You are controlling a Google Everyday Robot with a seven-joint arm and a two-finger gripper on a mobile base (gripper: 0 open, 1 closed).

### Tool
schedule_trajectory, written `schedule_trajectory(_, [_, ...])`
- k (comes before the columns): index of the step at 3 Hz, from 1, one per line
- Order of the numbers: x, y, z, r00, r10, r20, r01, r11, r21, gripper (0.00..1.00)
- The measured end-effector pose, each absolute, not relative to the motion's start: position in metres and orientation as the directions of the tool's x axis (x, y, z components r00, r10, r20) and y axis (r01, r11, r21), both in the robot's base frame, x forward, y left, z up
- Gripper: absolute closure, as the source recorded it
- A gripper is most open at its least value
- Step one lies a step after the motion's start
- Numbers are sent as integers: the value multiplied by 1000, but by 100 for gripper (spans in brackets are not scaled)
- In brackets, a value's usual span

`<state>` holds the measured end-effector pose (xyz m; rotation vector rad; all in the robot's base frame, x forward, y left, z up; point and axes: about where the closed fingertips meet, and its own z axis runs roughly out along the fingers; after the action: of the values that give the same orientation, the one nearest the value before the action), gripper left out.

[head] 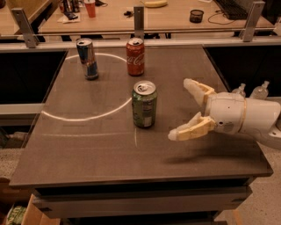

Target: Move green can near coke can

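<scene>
The green can (144, 104) stands upright near the middle of the dark table (88, 149), silver top up, pale label patch facing me. The coke can (135, 56) stands upright behind it, toward the far edge. My gripper (181, 109) comes in from the right, a short way right of the green can and not touching it. Its two pale fingers (193, 128) are spread wide open and hold nothing.
A slim blue-silver can (88, 58) stands at the far left of the table. A bright ring of light (79, 115) lies on the tabletop. A metal rail (138, 31) runs behind the table, with a cluttered wooden desk (175, 11) beyond it.
</scene>
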<state>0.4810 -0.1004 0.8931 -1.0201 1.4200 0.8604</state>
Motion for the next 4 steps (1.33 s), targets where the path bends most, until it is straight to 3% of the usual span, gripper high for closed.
schedule_trajectory(4, [507,-29,881,27,-34,-999,-980,196,-33,0])
